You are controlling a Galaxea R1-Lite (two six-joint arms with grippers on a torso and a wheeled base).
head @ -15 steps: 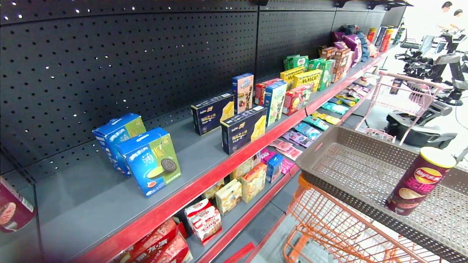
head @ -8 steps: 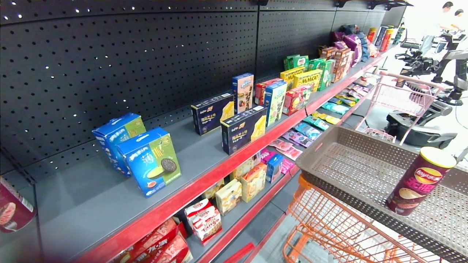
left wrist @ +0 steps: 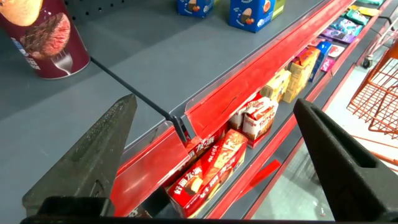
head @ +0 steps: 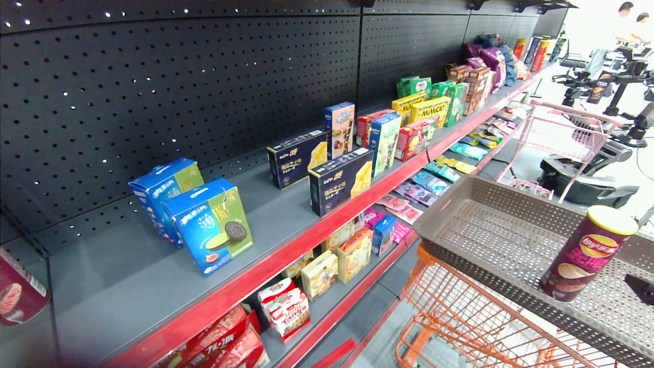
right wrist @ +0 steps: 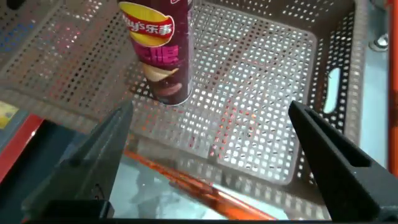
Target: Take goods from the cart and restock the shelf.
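A maroon chips can [head: 587, 253] with a yellow lid stands upright in the brown perforated basket [head: 490, 225] on top of the orange cart [head: 460, 327]. My right gripper [right wrist: 214, 168] hangs open above the basket's near side, a short way from the can [right wrist: 158, 50], with nothing between its fingers [head: 641, 289]. A second maroon can [left wrist: 43, 37] stands on the grey shelf [left wrist: 137, 74] at its far left end [head: 18, 294]. My left gripper [left wrist: 211, 162] is open and empty over the shelf's red front edge [left wrist: 217, 106], near that can.
Two blue cookie boxes [head: 204, 225] and two dark navy boxes [head: 337, 179] stand on the shelf, with bare grey board between and in front of them. More boxes line the shelf to the right. Lower shelves [head: 327, 271] hold snack packs. A pink cart [head: 567, 133] stands farther back.
A finger of my right gripper has come into the head view at the right edge, beside the chips can. The can and the shelf goods have not moved.
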